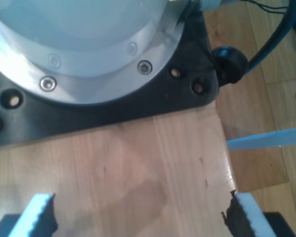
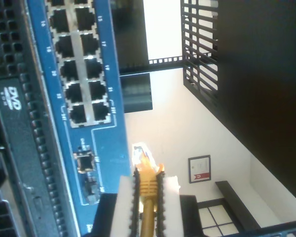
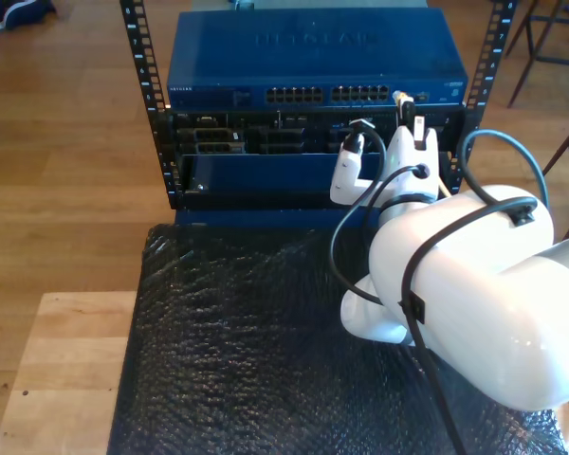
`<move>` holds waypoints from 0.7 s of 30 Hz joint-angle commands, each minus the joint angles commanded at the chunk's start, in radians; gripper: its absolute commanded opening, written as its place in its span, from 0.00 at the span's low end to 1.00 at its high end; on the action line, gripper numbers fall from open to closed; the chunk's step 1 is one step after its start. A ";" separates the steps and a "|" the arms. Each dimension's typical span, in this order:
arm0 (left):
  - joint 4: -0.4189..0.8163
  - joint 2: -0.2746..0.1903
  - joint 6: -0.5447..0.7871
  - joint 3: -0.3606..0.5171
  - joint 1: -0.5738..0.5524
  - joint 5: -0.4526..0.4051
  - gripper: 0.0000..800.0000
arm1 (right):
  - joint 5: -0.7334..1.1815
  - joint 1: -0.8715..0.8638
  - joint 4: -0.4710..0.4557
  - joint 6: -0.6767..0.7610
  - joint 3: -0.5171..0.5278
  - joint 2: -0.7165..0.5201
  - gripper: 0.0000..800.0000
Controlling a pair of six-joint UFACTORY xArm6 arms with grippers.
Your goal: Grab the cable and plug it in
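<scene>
The yellow cable (image 2: 148, 207) runs up between the pale pads of my second gripper (image 2: 145, 197), which is shut on it just behind its clear plug (image 2: 140, 155). The plug tip sits close to the blue switch face (image 2: 108, 163), just past the last of the port block (image 2: 81, 64) and outside any port. In the exterior view, my second gripper (image 3: 410, 118) holds the plug (image 3: 399, 96) at the right end of the switch's port row (image 3: 360, 94). My first gripper (image 1: 143, 217) hangs open over bare wood, with nothing between its fingers (image 1: 39, 215).
The switch (image 3: 313, 57) tops a black rack (image 3: 137, 57) with darker units (image 3: 266, 142) below. A black textured mat (image 3: 237, 341) covers the table, with wood (image 3: 66, 360) at the exterior view's left. An arm base plate (image 1: 113, 113) and the table edge (image 1: 224, 148) lie near my first gripper.
</scene>
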 joint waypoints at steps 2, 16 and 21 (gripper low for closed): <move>0.000 0.000 0.000 0.000 0.000 0.000 1.00 | 0.002 0.000 0.000 0.000 -0.006 0.003 0.00; 0.000 0.000 0.000 0.000 0.000 0.000 1.00 | 0.020 0.002 0.000 0.002 -0.055 0.034 0.00; 0.000 0.000 0.000 0.000 0.000 0.000 1.00 | 0.041 0.002 0.000 0.002 -0.078 0.046 0.00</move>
